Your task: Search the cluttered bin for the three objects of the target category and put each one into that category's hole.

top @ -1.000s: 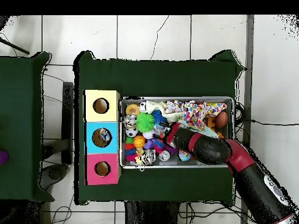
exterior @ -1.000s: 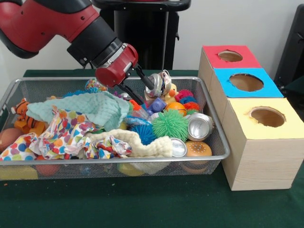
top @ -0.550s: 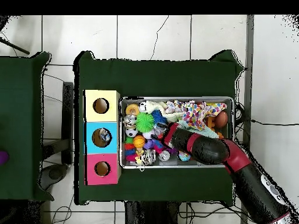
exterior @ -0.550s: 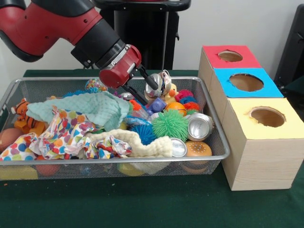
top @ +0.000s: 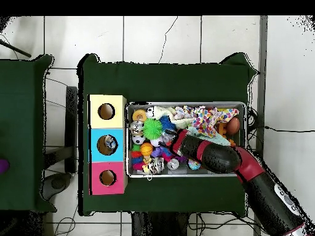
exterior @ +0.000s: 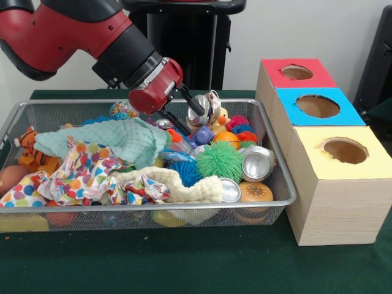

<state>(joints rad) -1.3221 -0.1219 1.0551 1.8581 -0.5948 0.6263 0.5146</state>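
- Can (exterior: 205, 109), a crushed silver one with printed markings, lies in the bin's far right part, just by the toy duck (exterior: 220, 117); its long axis tilts, the top leaning up and to the right, the lower end toward the arm.
- Bin (exterior: 278, 177), a wire mesh basket on the green table (exterior: 184, 263), is crowded; from the left in the front view: a tiger toy (exterior: 27, 144), a polka-dot cloth (exterior: 73, 174), a mint cloth (exterior: 116, 138), a cream cloth (exterior: 177, 187).
- Gripper (exterior: 197, 109), on the red and black arm that slants down from the upper left, has its black fingers open beside the can.
- Right of it lie a green spiky ball (exterior: 219, 160), a blue spiky ball (exterior: 185, 173), an orange ball (exterior: 228, 138), two more silver cans (exterior: 257, 162) on their sides with open ends facing the front, and a burger toy (exterior: 256, 192) in the near right corner.
- Boxes stand just beside the bin on the right: red (exterior: 297, 72) farthest, blue (exterior: 317, 106) in the middle, yellow (exterior: 346, 150) nearest, each with a round hole on top.
- Overhead, the gripper (top: 171, 147) sits over the bin's (top: 184, 104) middle, and something lies inside the blue box's hole (top: 107, 144).
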